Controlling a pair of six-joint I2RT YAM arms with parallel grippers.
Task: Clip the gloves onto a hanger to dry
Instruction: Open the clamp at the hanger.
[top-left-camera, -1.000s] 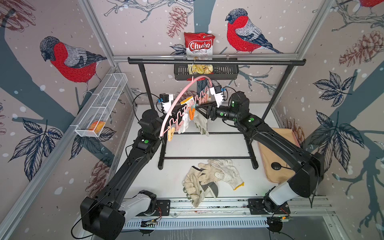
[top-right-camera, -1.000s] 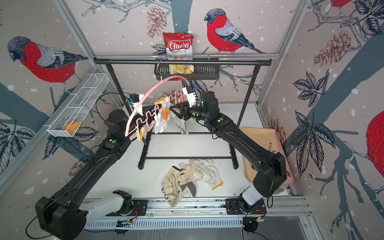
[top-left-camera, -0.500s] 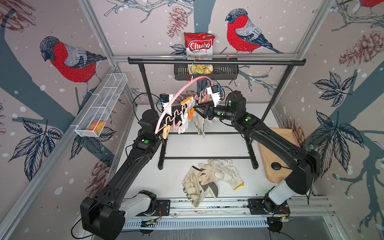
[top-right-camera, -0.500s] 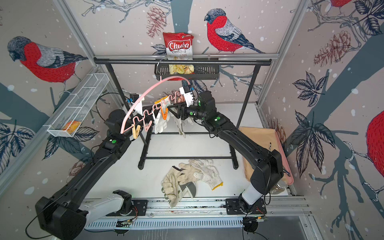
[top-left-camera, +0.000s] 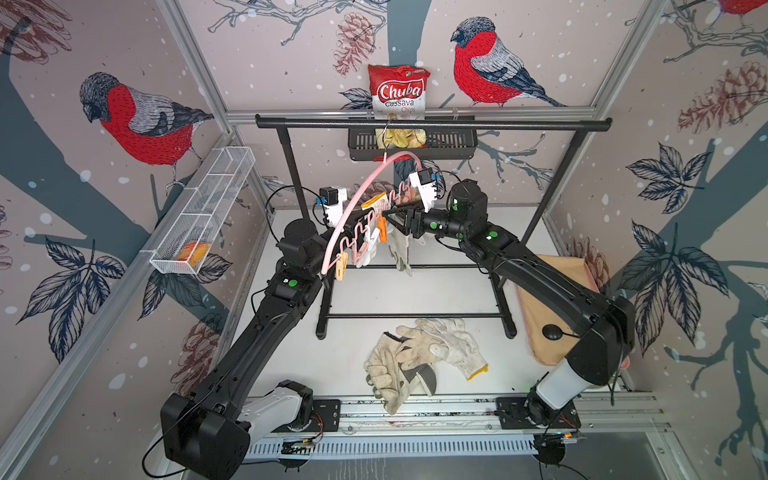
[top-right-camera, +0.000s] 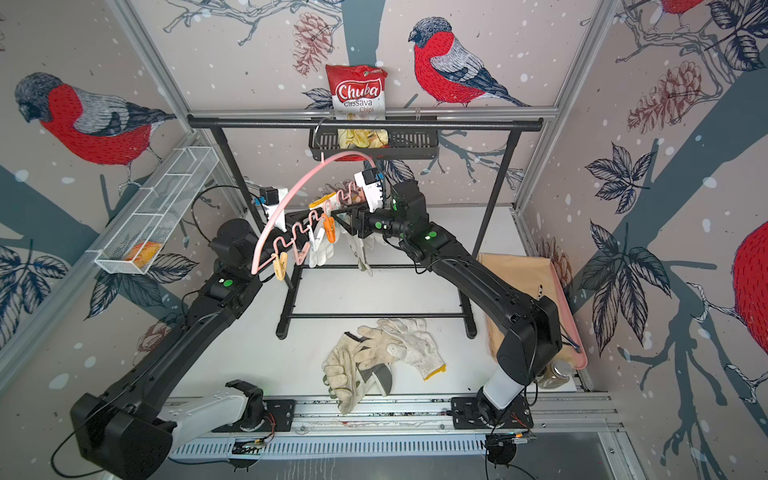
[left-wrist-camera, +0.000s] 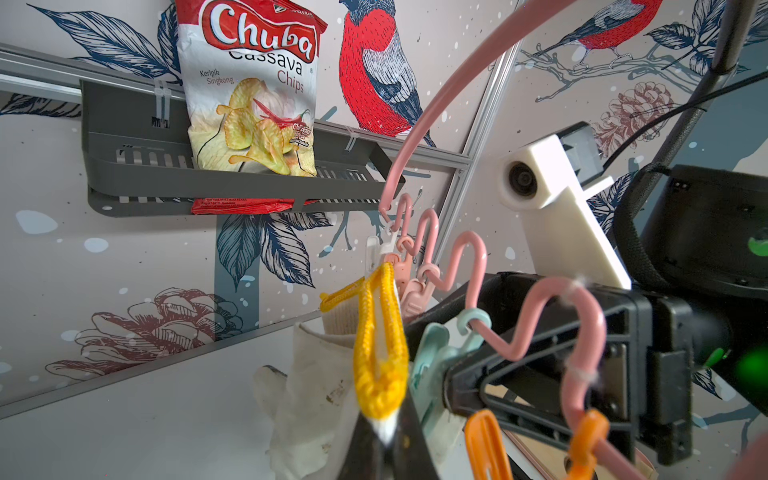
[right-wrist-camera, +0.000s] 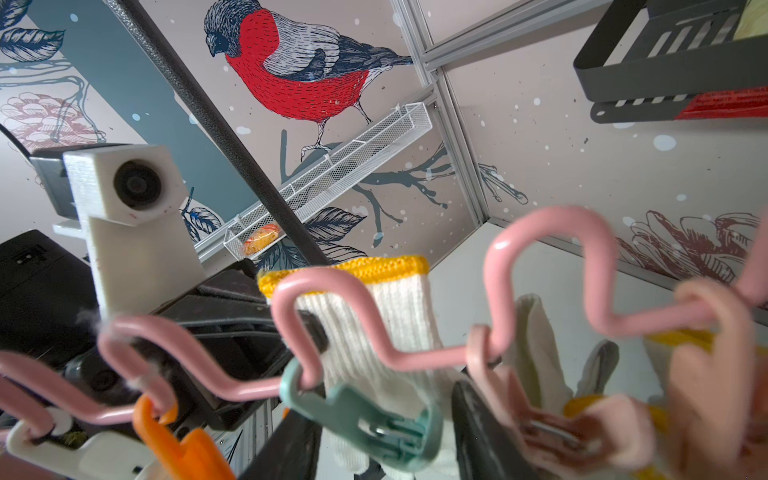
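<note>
While tight on one glove (left-wrist-camera: 380, 361), left claw (left-wrist-camera: 384, 440); right claw (right-wrist-camera: 384, 409), one clothespin (right-wrist-camera: 365, 424), grip unclear.

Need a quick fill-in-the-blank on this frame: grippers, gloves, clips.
The left gripper pinches the knit glove by its ____-edged cuff.
The clothespin that the right gripper straddles is ____.
The unclipped gloves lie on the ____.
Missing words: yellow; teal; table.
</note>
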